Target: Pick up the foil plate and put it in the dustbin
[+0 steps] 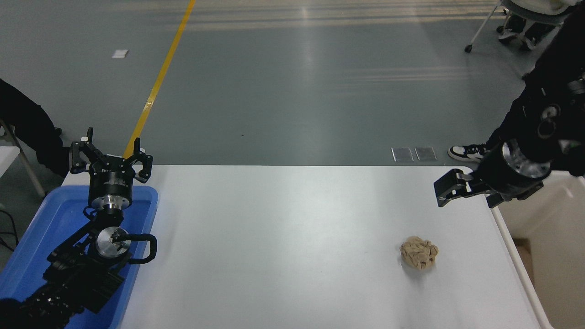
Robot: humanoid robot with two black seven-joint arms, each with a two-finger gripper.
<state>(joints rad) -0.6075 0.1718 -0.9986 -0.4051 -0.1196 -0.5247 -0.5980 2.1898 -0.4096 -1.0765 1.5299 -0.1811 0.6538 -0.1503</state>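
— One crumpled tan paper ball (419, 252) sits nearest on the white table (292, 237); the foil plate?
— Not visible. Beyond the ball, the right gripper (450, 189) hovers released, holding nothing, beside the dustbin (521, 269). Farther left, the left gripper (110, 157) is spread above the blue tray (55, 219). No readable writing

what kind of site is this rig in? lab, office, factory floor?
Most likely an industrial hall or warehouse-style test floor, not an office. Cues: a wide grey sealed concrete floor with a yellow lane line painted across it, and a plain white table set in the open, with a person's legs nearby.
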